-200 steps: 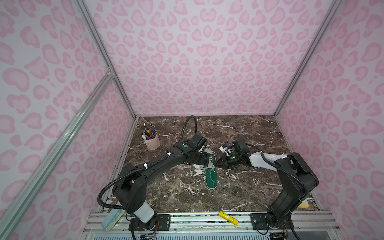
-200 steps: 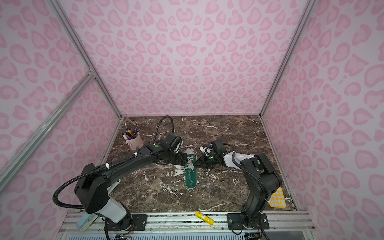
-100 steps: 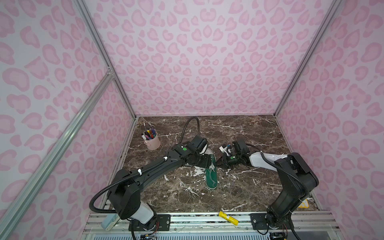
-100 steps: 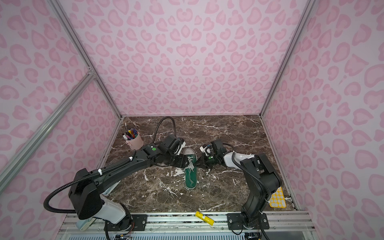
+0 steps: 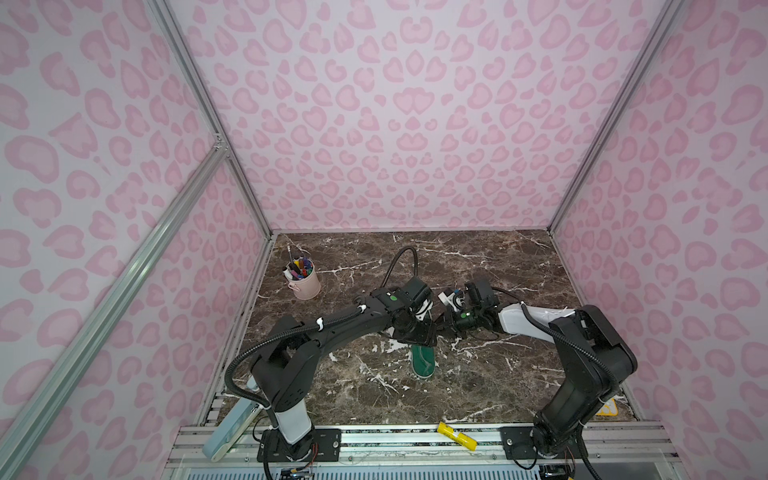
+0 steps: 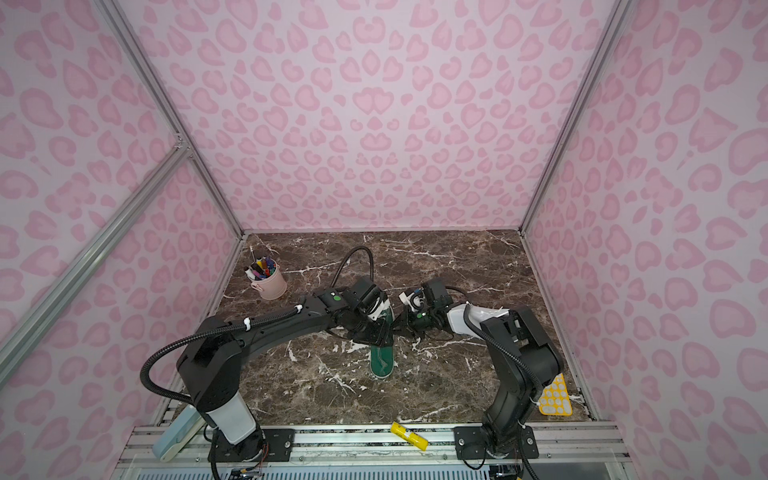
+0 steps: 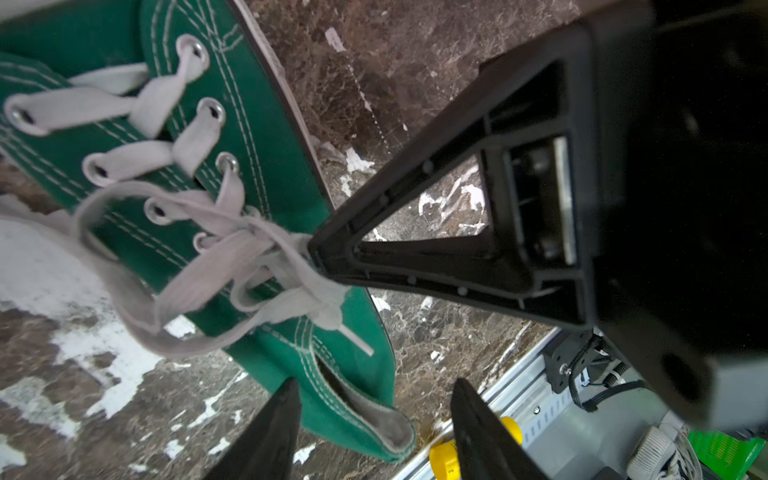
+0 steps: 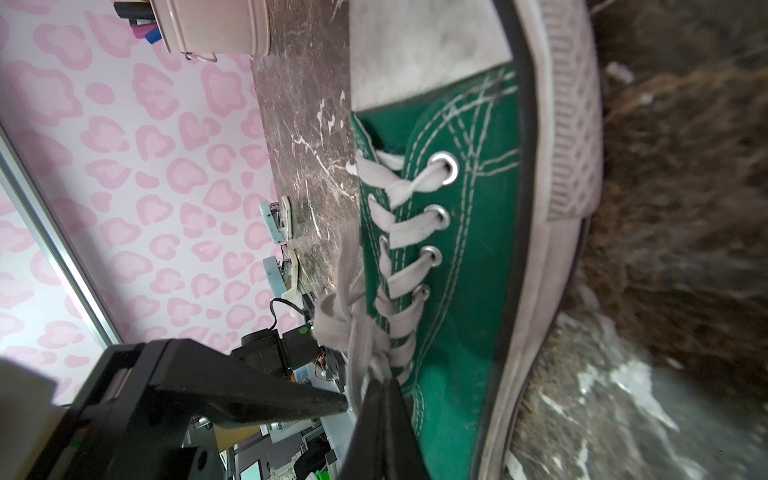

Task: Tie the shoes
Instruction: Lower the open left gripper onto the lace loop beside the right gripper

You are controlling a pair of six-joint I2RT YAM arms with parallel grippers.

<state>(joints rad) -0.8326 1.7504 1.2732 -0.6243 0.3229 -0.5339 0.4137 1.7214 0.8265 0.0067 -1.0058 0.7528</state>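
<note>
Lengthwise, the sneaker (image 5: 423, 362) points toe-first at the back wall (image 5: 407, 124); right pincer (image 8: 380, 384) clamps laces (image 8: 353, 328), left pincer (image 7: 374, 384) seemingly parted.

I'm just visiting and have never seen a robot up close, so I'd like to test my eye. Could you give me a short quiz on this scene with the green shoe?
1. Fill in: close to the green canvas sneaker, the left gripper is ___ (open or shut).
2. Choose: what pinches the off-white flat laces? A) left gripper B) right gripper C) nothing
3. True or false: the pink metal cup of pens stands apart from the sneaker on the brown marble table.

Key: 1 open; 2 B; 3 true.
</note>
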